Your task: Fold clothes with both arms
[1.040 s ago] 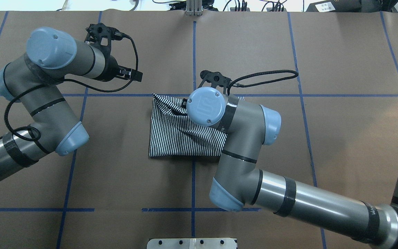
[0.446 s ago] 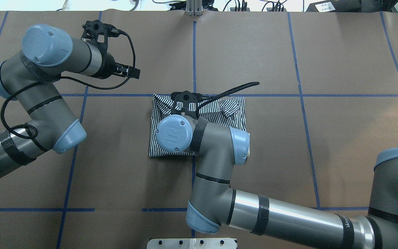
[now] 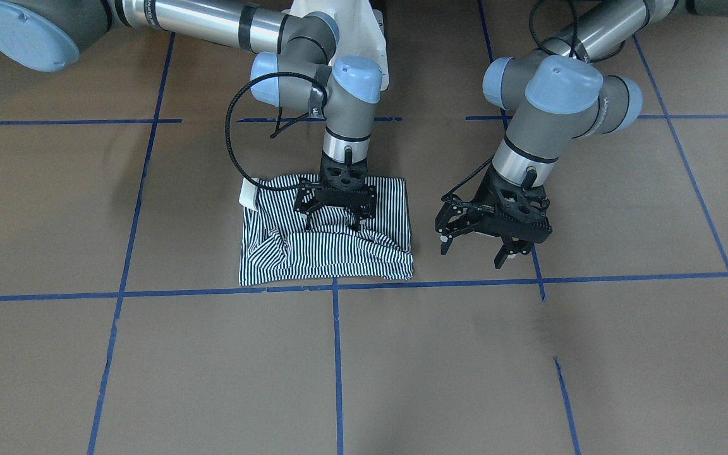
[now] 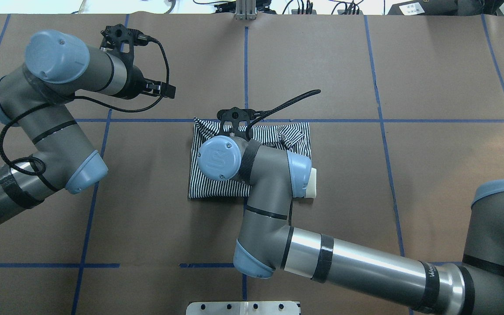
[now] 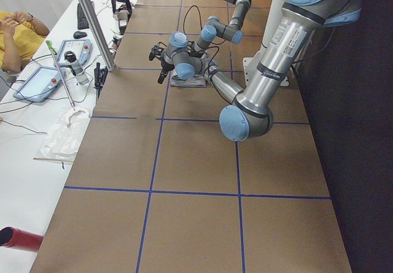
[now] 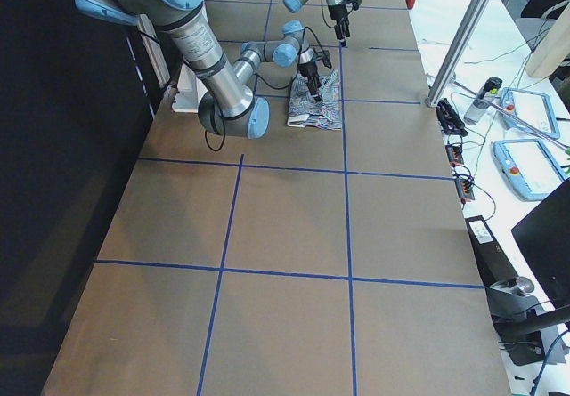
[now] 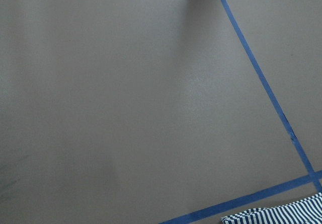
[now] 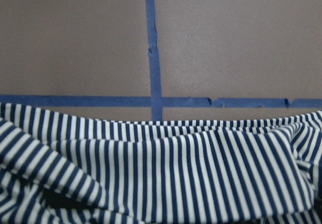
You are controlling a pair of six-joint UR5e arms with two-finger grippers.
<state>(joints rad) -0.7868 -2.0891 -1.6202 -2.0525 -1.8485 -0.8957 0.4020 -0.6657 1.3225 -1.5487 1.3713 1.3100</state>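
Note:
The striped polo shirt (image 3: 326,253) lies folded into a rough square on the brown table, rumpled along its far edge, with the cream collar (image 3: 249,194) sticking out at one side. My right gripper (image 3: 332,221) stands upright over the shirt's middle, jaws spread, fingertips down on the bunched fabric. In the overhead view the right wrist covers the shirt's middle, but that gripper's black jaws show just past it. My left gripper (image 3: 473,251) is open and empty, hovering above bare table beside the shirt; it also shows in the overhead view (image 4: 166,90). The right wrist view shows striped fabric (image 8: 161,173), with brown table and blue tape above it.
Blue tape lines (image 4: 246,65) mark a grid on the brown table cover. A white pedestal base (image 3: 364,38) stands behind the shirt. A side bench with tablets (image 5: 43,83) and a seated person lies past the table's far edge.
My right arm has lowered toward the shirt's middle. My left arm has barely moved.

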